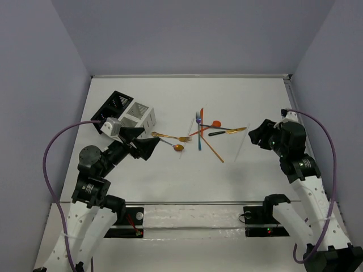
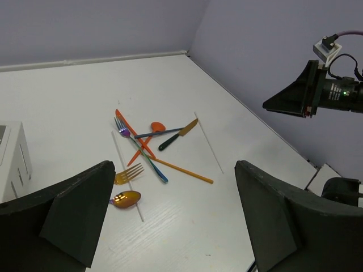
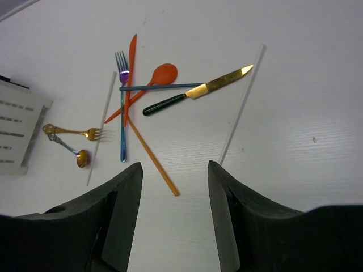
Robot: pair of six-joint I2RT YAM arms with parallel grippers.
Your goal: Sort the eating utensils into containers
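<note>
— How are the grippers held?
— The left gripper [image 2: 176, 221] is spread wide and nothing is held in it. The right gripper [image 3: 174, 209] is likewise parted and empty. Both are poised over the table [image 1: 244, 96], pointed inward at each other from opposite sides.

— What is found nearest the left one?
— A gold fork [image 2: 129, 174] and a spoon [image 2: 126, 199] are laid just ahead of it, their handle ends brought together near the white caddy [image 1: 139, 114]. A left white stick [image 2: 127, 175] is run past the fork's tines and the spoon's bowl; whether they are touched cannot be told.

— And the caddies?
— The white caddy is set just behind the left gripper, with the black caddy [image 1: 113, 105] pressed against its far left side. No utensil is seen in either.

— What is laid before the right gripper?
— A right white stick [image 3: 243, 105] is placed nearest, alone. Beyond it the rest is heaped at mid-table. A blue fork [image 3: 122, 113] and a red knife [image 3: 131, 68] are laid side by side and are crossed by a blue stick [image 3: 153, 87]. A red spoon [image 3: 163, 73] is slanted through the same crossing. A green knife [image 3: 198, 93] is angled off the blue stick's end, gold blade toward the right. An orange stick [image 3: 152, 164] is run out from under the heap toward the near edge.

— Is anything in the way?
— The heaped pieces are overlapped, so few are lying free. A purple cable [image 1: 54, 147] is looped out beside the left arm, well apart from the utensils.
</note>
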